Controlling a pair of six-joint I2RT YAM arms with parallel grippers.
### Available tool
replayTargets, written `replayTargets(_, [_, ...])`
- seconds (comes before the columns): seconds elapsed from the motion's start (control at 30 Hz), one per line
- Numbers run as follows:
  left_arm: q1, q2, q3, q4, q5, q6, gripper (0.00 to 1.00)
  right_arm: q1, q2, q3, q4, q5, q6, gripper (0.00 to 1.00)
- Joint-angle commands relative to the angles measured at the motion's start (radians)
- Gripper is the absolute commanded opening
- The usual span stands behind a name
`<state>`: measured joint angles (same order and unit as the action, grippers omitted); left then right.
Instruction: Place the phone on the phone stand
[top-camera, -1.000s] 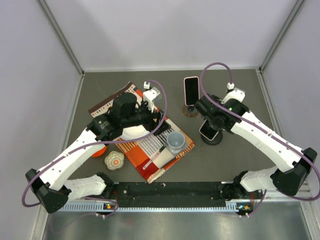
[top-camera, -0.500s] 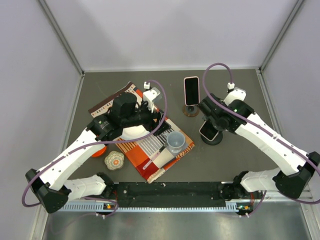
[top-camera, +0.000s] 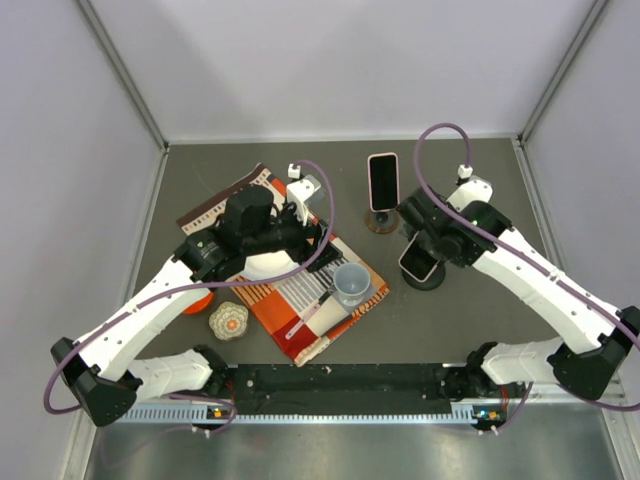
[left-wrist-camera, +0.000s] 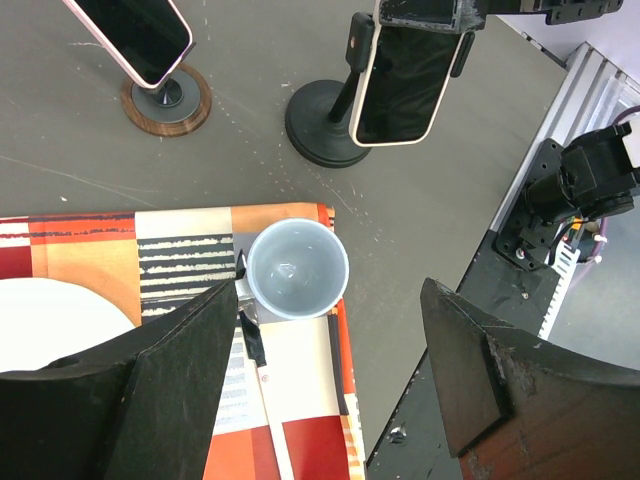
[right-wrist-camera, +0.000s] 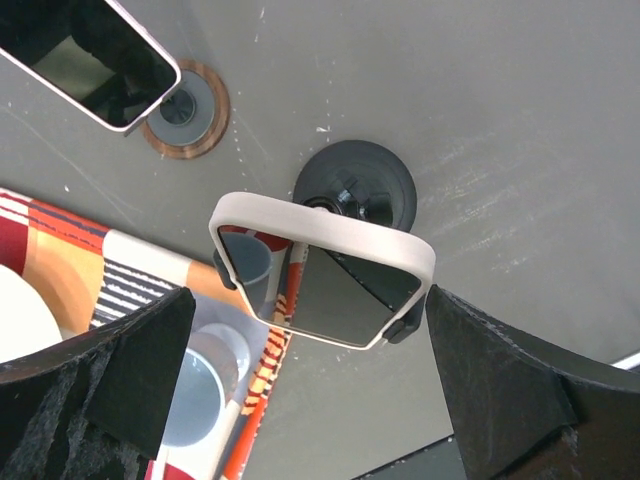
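Top view: the right gripper (top-camera: 428, 240) hangs right over the phone (top-camera: 417, 263), which leans on the black phone stand (top-camera: 432, 280), just beside the second phone (top-camera: 382, 180) on its wooden-based stand (top-camera: 380, 222). Against a second ago, the right wrist has drifted a touch up and to the right and its cable loop has swung with it. The phone hasn't budged, and neither has the left arm. The left gripper (top-camera: 316, 236) hovers over the striped placemat (top-camera: 300, 325), near the cup (top-camera: 350, 283).

Left wrist view: the left fingers (left-wrist-camera: 180, 385) are spread wide, nothing between them, with the cup (left-wrist-camera: 297, 268) below on the placemat (left-wrist-camera: 90, 255). Across the table the phone (left-wrist-camera: 402, 82) stands upright in the phone stand (left-wrist-camera: 322, 128), clear of the right gripper (left-wrist-camera: 428, 10) above it.

Right wrist view: the right fingers (right-wrist-camera: 115, 395) are fully spread. The phone (right-wrist-camera: 320, 280) sits between them, touching neither, clipped in the phone stand (right-wrist-camera: 375, 185).
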<state>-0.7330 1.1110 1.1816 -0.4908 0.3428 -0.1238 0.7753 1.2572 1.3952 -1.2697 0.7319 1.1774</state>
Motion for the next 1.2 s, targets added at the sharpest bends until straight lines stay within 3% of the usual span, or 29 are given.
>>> replayTargets(0.0, [0.006, -0.003, 0.003, 0.038, 0.012, 0.010, 0.79, -0.007, 0.028, 0.001, -0.003, 0.043, 0.103, 0.99])
replayTargets(0.5, [0.010, -0.007, 0.004, 0.037, 0.012, 0.013, 0.79, -0.007, 0.117, 0.050, -0.062, 0.124, 0.238, 0.99])
replayTargets(0.63, [0.014, -0.004, 0.003, 0.037, 0.012, 0.013, 0.79, -0.007, 0.122, 0.039, -0.063, 0.136, 0.245, 0.87])
replayTargets(0.77, [0.017, -0.007, 0.003, 0.037, 0.021, 0.010, 0.79, -0.007, 0.125, 0.041, -0.079, 0.149, 0.252, 0.84])
replayTargets(1.03, [0.018, -0.002, 0.003, 0.038, 0.022, 0.010, 0.79, -0.007, 0.096, 0.019, -0.094, 0.199, 0.228, 0.44])
replayTargets(1.07, [0.020, 0.000, 0.004, 0.038, 0.024, 0.010, 0.79, -0.007, 0.090, 0.016, -0.092, 0.207, 0.222, 0.38])
replayTargets(1.1, [0.018, 0.000, 0.003, 0.038, 0.024, 0.010, 0.79, -0.007, 0.084, 0.014, -0.085, 0.211, 0.200, 0.26])
replayTargets(1.17, [0.018, 0.001, 0.003, 0.038, 0.024, 0.009, 0.79, -0.007, 0.076, 0.007, -0.062, 0.231, 0.159, 0.16])
